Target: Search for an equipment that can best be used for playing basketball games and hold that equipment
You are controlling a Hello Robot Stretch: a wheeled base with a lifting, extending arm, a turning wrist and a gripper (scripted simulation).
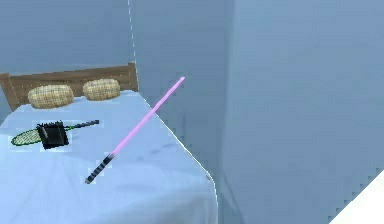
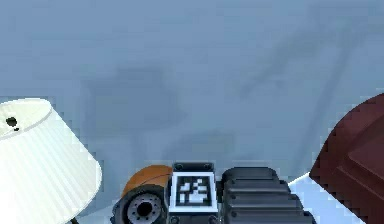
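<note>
An orange ball (image 2: 146,180), round like a basketball, shows at the arm side view's bottom, left of the middle. Its lower part is hidden behind the gripper's dark body (image 2: 140,209). Right of that body stand a white square with black marks (image 2: 195,191) and a ribbed dark block (image 2: 262,196). I can't make out the gripper's far end, so I cannot tell whether it holds anything.
A cream lampshade (image 2: 38,160) stands at the arm side view's left and dark red-brown furniture (image 2: 356,160) at its right. In the forward view, a bed (image 1: 150,185) with a wooden headboard carries two woven pillows (image 1: 52,96), a racket (image 1: 40,134) and a long pink stick (image 1: 140,128).
</note>
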